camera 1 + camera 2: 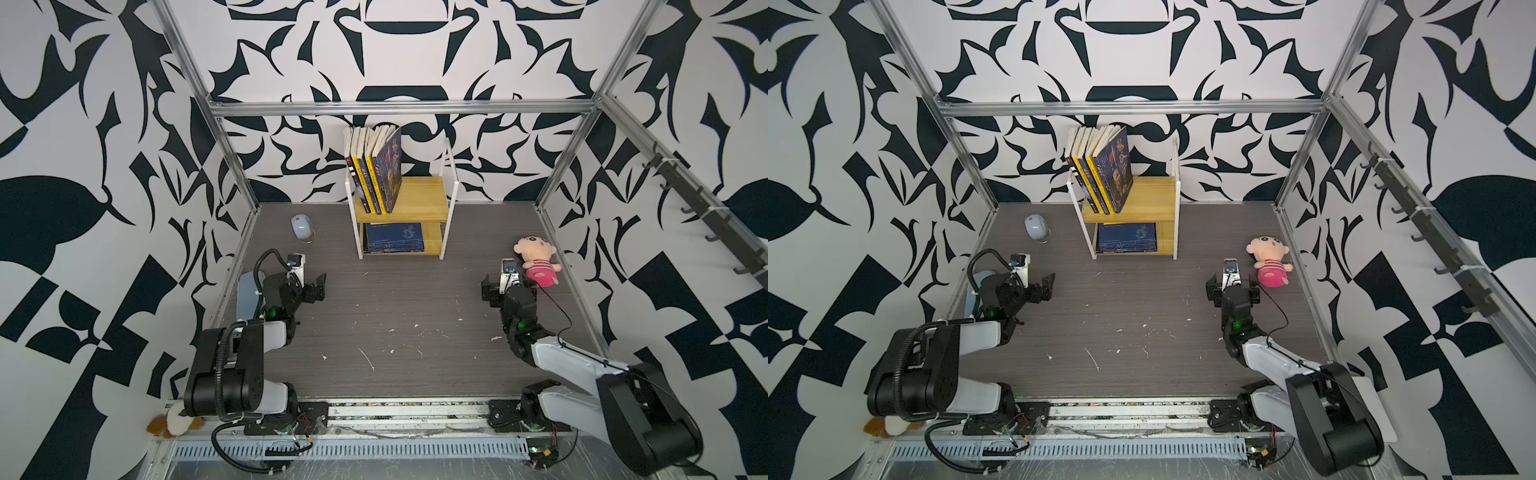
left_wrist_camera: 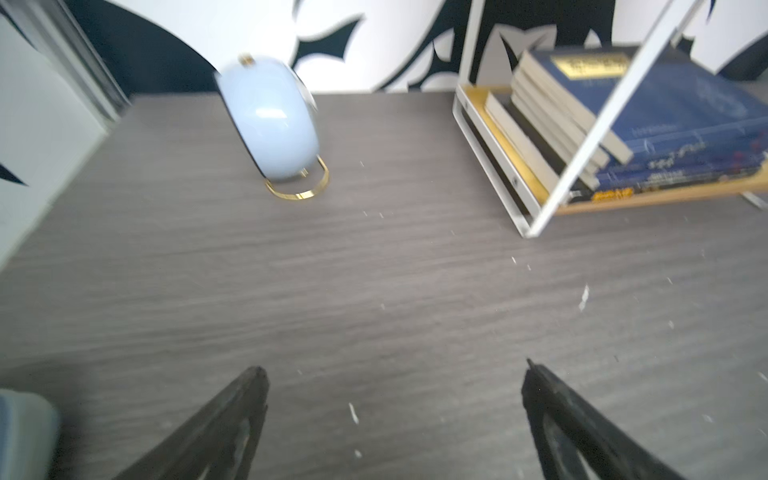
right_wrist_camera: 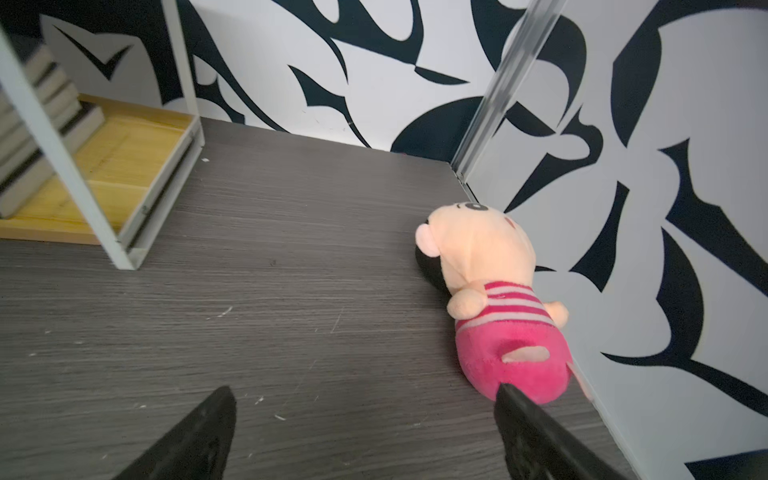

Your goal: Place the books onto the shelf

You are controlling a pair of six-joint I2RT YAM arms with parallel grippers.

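left wrist view: left gripper (image 2: 394,368) jaws apart, empty, above worktop (image 2: 374,270); right gripper (image 3: 363,390) likewise. books (image 1: 376,174) sit on shelf (image 1: 419,195) at 12 o'clock: upper row leaning, lower stack flat. judgement: none left out; hold arms clear, do not nudge the leaning row.

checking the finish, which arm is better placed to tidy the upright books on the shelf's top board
Left, probably: the upright books stand at the left end of the shelf, nearer the left arm, whose jaws are open.
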